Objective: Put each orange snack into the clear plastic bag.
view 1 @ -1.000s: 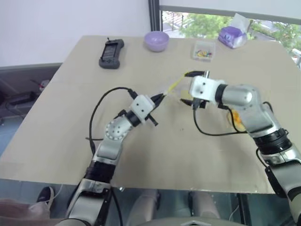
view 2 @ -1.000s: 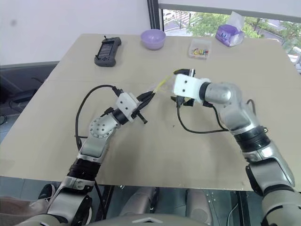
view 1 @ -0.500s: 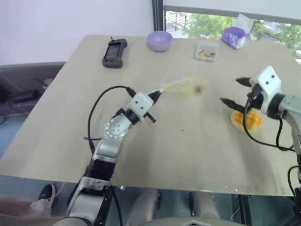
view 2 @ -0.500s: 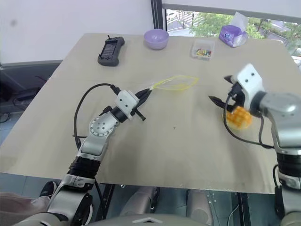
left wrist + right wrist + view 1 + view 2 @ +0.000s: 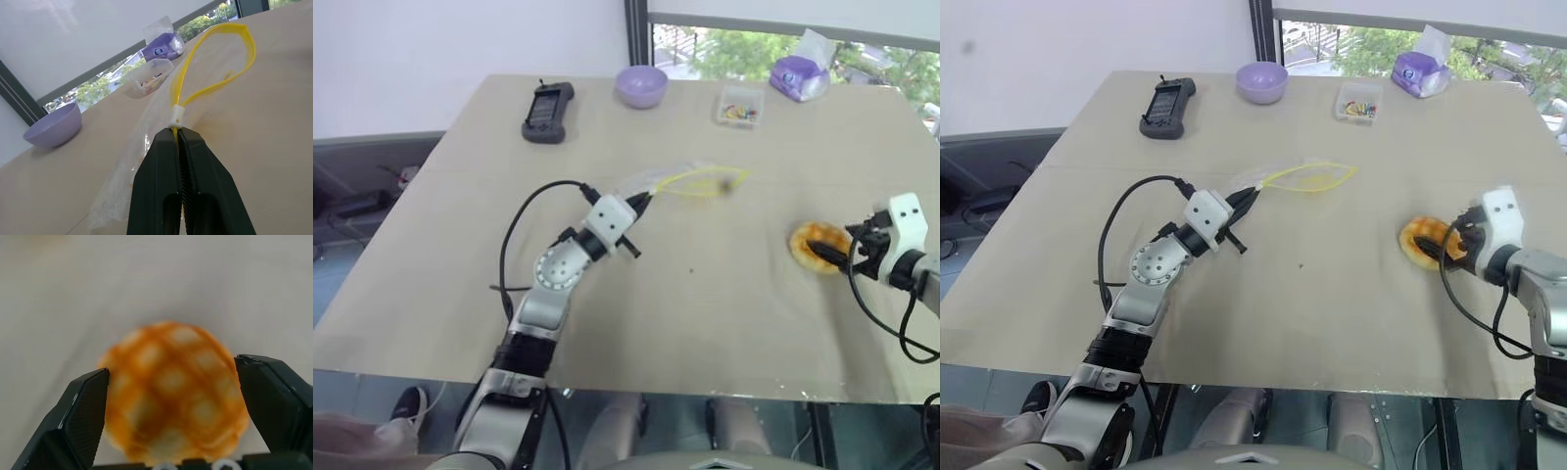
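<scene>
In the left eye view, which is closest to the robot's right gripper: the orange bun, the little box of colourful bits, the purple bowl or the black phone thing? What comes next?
From the right gripper:
1. Orange snack, right at its fingertips.
2. Small clear box, at the far edge, toward the window.
3. Purple bowl, further left along that edge.
4. Black handheld device, farthest, at the far left.

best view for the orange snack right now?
Right wrist view: the orange snack sits large between the open right gripper fingers, its criss-cross top visible. Both head views show it small on the table, partly behind that gripper.
</scene>
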Motion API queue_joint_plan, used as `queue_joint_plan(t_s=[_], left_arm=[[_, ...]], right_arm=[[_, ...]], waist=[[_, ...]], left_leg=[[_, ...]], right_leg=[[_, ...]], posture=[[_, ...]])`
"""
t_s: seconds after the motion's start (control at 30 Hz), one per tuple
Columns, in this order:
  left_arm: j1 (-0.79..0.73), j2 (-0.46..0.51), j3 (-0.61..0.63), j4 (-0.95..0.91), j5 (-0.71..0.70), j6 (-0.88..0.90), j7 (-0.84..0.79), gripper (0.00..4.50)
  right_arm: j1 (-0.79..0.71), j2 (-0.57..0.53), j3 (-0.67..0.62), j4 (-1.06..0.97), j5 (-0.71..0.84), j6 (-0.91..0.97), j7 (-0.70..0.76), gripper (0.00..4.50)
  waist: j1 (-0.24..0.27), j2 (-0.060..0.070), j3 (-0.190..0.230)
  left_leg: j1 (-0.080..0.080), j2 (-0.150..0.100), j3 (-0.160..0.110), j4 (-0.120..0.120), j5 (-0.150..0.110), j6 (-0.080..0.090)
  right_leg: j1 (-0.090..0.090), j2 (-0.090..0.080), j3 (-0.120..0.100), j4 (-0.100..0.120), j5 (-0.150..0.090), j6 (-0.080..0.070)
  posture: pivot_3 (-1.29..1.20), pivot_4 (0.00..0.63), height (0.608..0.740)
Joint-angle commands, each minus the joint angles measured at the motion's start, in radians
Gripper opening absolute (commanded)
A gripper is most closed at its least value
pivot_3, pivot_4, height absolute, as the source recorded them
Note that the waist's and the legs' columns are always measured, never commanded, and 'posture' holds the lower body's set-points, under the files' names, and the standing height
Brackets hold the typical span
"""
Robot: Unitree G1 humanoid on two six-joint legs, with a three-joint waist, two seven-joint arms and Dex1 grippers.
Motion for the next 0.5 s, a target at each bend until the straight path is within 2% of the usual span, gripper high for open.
queue_joint_plan(t_s=[0.03,0.37,0.5], left_arm=[[-0.004,0.001,0.011,-0.029,-0.017,-0.003,-0.003,0.00],[0.001,0.006,0.013,-0.039,-0.017,0.002,-0.003,0.00],[0.004,0.006,0.014,-0.043,-0.017,0.004,-0.001,0.00]], right_arm=[[-0.023,0.017,0.013,0.033,0.012,-0.013,-0.019,4.45],[-0.017,0.063,0.086,0.123,0.076,0.019,0.049,4.45],[-0.011,0.053,0.112,0.140,0.058,0.009,0.049,3.33]], waist=[[-0.001,0.000,0.000],[-0.007,-0.003,-0.003],[-0.006,-0.003,-0.004]], left_leg=[[0.000,0.000,0.000,0.000,0.000,0.000],[0.002,0.001,0.000,0.001,0.000,0.000],[0.002,0.001,0.000,0.001,0.000,0.000]], right_leg=[[0.000,0.000,0.000,0.000,0.000,0.000],[0.001,0.001,0.001,0.001,0.000,0.000],[0.001,0.002,0.001,0.001,0.000,0.000]], posture=[[0.00,0.150,0.740],[0.00,0.150,0.740],[0.00,0.150,0.740]])
